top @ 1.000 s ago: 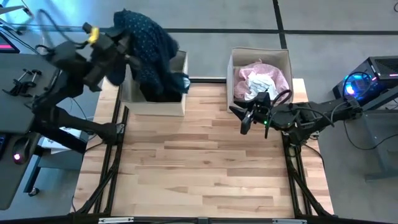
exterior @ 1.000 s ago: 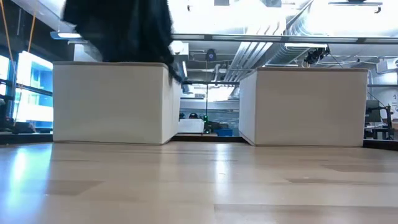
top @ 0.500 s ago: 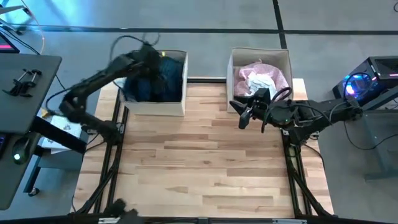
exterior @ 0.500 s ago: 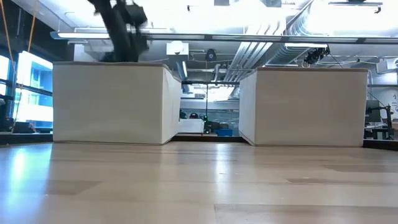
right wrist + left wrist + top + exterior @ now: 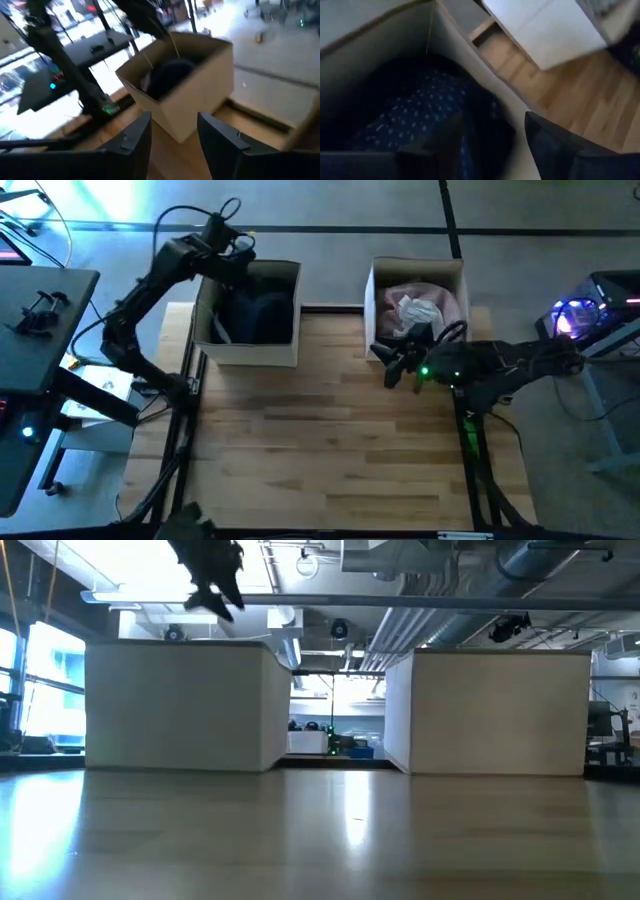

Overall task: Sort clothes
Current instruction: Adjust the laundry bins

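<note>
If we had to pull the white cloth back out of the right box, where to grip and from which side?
Judging from the high view, take the white cloth at its crumpled raised folds, coming straight down from above. It lies on top of the pink shirt inside the right box, whose walls block any sideways approach. A shallow pinch on a fold should avoid catching the pink fabric beneath.

I see navy white-dotted dress (image 5: 252,315) crumpled inside left beige box (image 5: 208,308); pink shirt (image 5: 432,288) with white cloth (image 5: 413,313) heaped on top fills right beige box (image 5: 369,292)
</note>
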Available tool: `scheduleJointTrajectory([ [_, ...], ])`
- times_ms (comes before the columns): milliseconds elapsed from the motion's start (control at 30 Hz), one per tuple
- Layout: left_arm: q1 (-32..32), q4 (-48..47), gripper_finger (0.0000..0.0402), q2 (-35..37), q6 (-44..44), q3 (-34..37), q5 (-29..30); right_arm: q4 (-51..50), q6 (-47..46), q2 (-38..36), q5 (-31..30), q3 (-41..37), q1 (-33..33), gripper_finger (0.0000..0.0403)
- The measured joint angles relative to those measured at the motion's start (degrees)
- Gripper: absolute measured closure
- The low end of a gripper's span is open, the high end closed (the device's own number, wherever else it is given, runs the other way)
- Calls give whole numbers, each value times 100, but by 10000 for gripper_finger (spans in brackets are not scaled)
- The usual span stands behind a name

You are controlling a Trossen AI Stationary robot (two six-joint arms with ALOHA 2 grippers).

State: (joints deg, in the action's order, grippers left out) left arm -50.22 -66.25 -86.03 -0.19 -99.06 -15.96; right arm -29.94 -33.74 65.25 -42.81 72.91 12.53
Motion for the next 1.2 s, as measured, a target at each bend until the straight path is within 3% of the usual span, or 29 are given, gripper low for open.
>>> scheduleJointTrajectory([
  [167,547,-714,204,447,585,-42,273,-1731,131,5,1734,447,-1322,258],
  [267,926,-1086,206,552,669,56,250,-2584,1003,200,2936,587,-2245,250],
  [400,1344,-1110,206,738,944,728,143,-3256,2437,582,4232,595,-3173,212],
  [533,1637,-935,206,930,1127,1557,421,-3553,4349,1061,4176,598,-3422,170],
  [700,1959,-352,206,1114,1271,2632,1264,-3647,5117,1697,3832,598,-3442,172],
  [800,2089,183,208,1140,1481,3202,1628,-3800,4948,2061,3832,598,-3440,204],
  [900,2168,474,224,1131,1572,3608,1749,-3946,4684,2346,3826,598,-3433,263],
  [1067,2434,189,325,1139,1240,3775,1608,-4178,3877,2409,4246,600,-3089,386],
  [1133,2620,-65,377,1205,951,3775,1419,-4134,3342,2349,4540,602,-2784,387],
  [1200,2844,-266,388,1306,547,3777,1122,-4141,2743,2291,4869,660,-2433,385],
])
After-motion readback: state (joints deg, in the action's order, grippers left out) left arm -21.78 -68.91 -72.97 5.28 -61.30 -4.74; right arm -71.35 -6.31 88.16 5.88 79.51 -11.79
